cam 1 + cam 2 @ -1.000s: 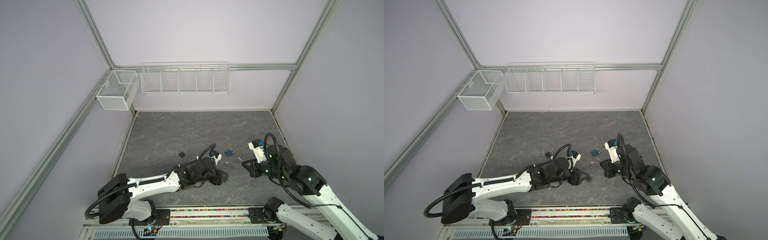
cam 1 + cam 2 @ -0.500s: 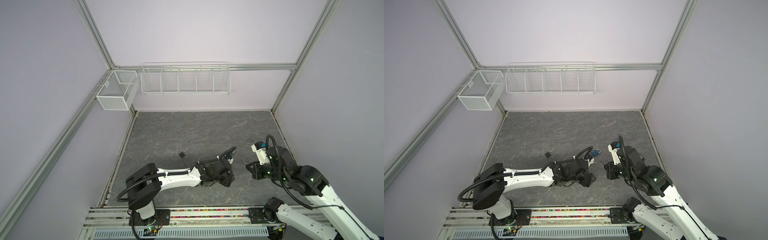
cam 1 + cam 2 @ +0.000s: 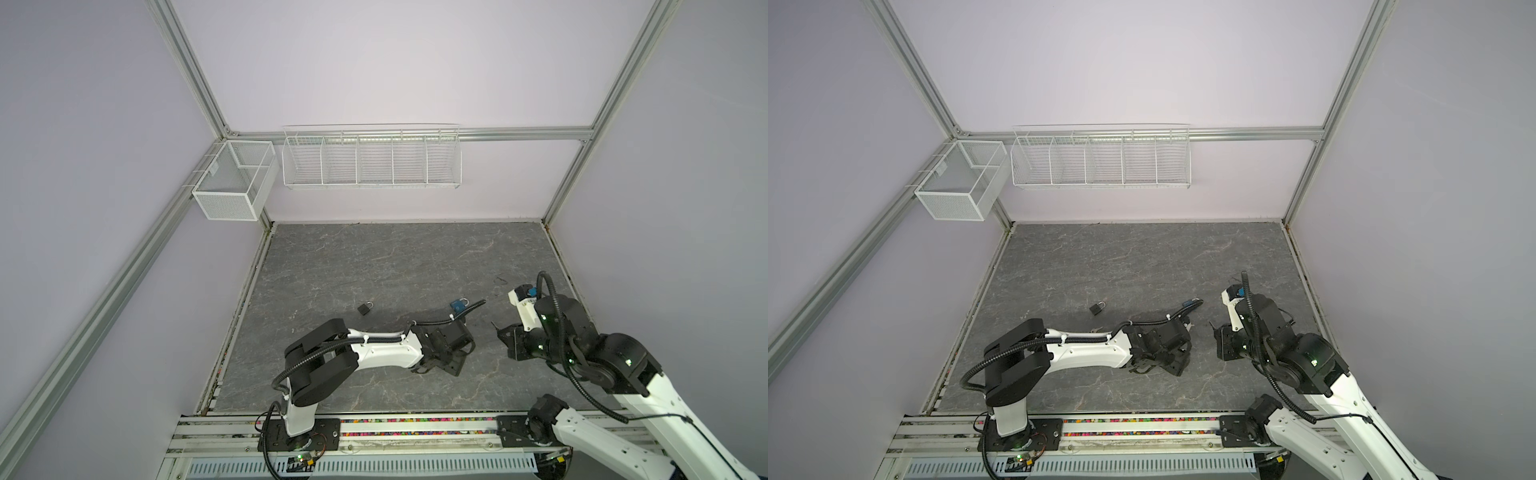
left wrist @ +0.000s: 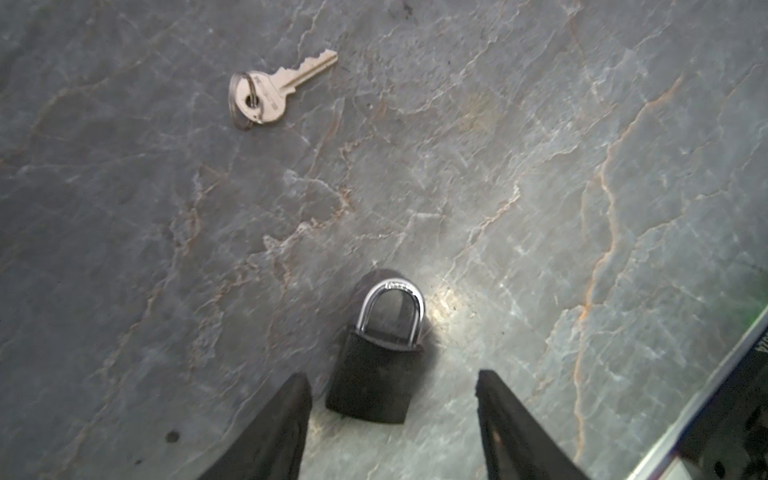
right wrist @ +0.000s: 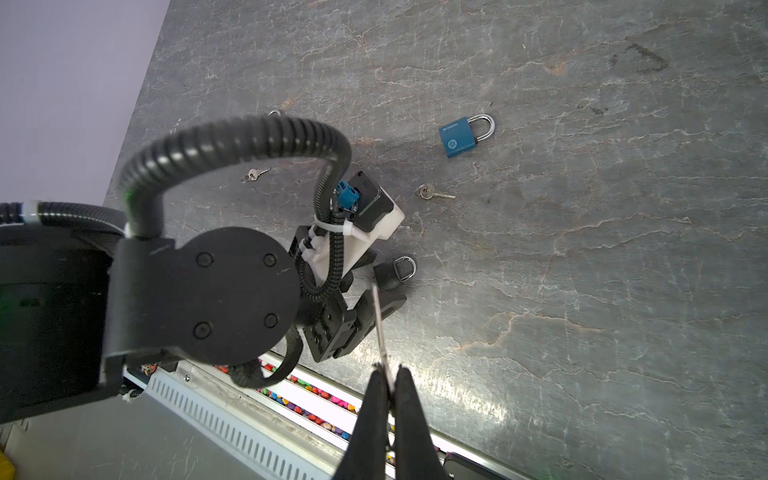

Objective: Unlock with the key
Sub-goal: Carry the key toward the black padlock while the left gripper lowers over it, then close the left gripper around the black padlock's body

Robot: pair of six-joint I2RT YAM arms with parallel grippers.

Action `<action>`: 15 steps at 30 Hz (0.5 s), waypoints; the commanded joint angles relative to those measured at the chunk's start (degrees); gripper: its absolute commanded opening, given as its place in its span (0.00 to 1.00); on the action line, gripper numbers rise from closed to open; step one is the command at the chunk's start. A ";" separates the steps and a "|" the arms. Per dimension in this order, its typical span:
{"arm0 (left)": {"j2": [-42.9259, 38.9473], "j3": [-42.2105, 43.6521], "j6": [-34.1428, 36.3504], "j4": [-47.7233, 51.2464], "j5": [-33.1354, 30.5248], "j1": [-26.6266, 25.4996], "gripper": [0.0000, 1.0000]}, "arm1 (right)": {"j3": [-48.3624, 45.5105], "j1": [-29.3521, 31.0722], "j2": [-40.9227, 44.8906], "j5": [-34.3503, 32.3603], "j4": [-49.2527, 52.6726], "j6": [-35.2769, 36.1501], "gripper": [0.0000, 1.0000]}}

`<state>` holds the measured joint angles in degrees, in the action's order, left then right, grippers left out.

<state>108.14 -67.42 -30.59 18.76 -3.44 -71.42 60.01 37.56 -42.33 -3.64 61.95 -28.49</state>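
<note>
Left fingers (image 4: pixel 282 428) now straddle black padlock (image 4: pixel 374 374); blue padlock (image 5: pixel 457 141) print unreadable.

Grey stone-patterned tabletop (image 3: pixel 374 257), white wire rack (image 3: pixel 371 166), white mesh bin (image 3: pixel 232 187)
</note>
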 commanded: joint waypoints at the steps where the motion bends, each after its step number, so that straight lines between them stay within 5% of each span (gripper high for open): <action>1: 0.53 -1.23 -1.08 0.09 -0.22 -0.41 0.64 | 0.03 -0.23 0.81 -1.02 0.72 -0.71 0.07; 15: 4.90 -7.67 -5.44 8.26 -4.91 -4.07 0.59 | -0.16 -0.27 1.53 -1.46 0.68 -0.95 0.07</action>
<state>111.50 -72.51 -34.48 23.29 -5.69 -74.63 60.01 37.56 -41.67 -3.90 61.95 -28.73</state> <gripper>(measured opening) 0.595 0.065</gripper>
